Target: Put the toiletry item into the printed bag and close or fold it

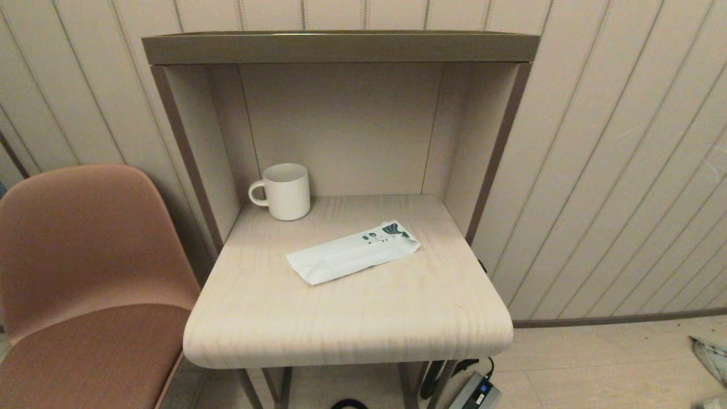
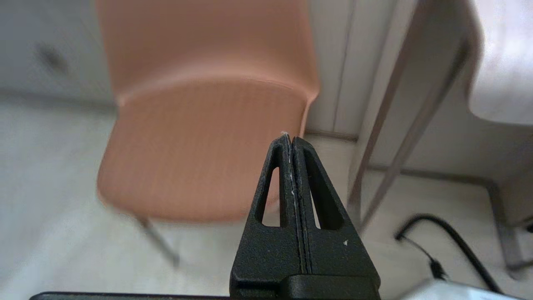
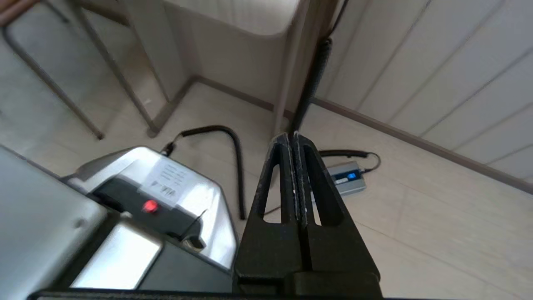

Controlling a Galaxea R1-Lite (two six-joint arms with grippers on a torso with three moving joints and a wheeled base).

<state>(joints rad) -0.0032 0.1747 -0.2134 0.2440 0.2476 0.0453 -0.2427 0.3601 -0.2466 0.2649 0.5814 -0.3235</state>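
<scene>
A pale wood-grain table (image 1: 352, 324) carries two things. The printed bag (image 1: 353, 251) lies flat mid-surface (leaf print toward the back); a ribbed white mug (image 1: 284, 191) stands behind it.

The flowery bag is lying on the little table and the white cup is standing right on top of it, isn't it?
Not quite. The printed bag does lie on the table, but the mug is not on top of it. The head view shows the mug standing on the table behind the bag, apart from it, near the back left corner.

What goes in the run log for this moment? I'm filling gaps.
left gripper: shut, raised in front of chair | right gripper: shut, well above floor | printed bag: flat on table | toiletry item: unseen
</scene>
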